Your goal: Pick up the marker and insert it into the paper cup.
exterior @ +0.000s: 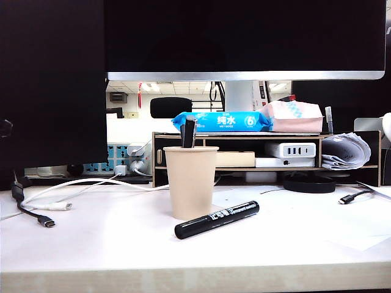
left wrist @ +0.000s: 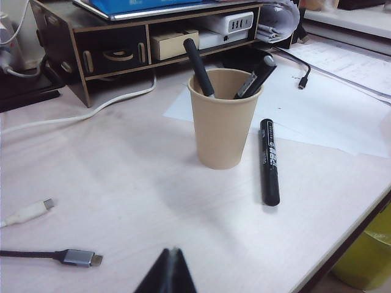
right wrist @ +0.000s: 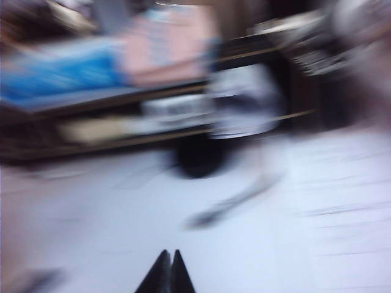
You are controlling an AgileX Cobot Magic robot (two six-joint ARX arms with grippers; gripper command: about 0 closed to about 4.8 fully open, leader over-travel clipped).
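Left tool (left wrist: 170,268) clenched, tips pressed together, holding nothing, hovering over the near surface (left wrist: 140,177) well short of the cup. Right tool (right wrist: 167,271) likewise clenched and empty, its view badly blurred. Paper cup (exterior: 190,182) upright mid-surface, two dark pens (left wrist: 198,67) leaning inside. Marker (exterior: 217,219) lying flat on the surface just right of the cup, near its base, not touching. Wooden shelf (exterior: 244,138) beyond, blue wipes pack (exterior: 221,121) on top. White cable (exterior: 91,183) at far left.
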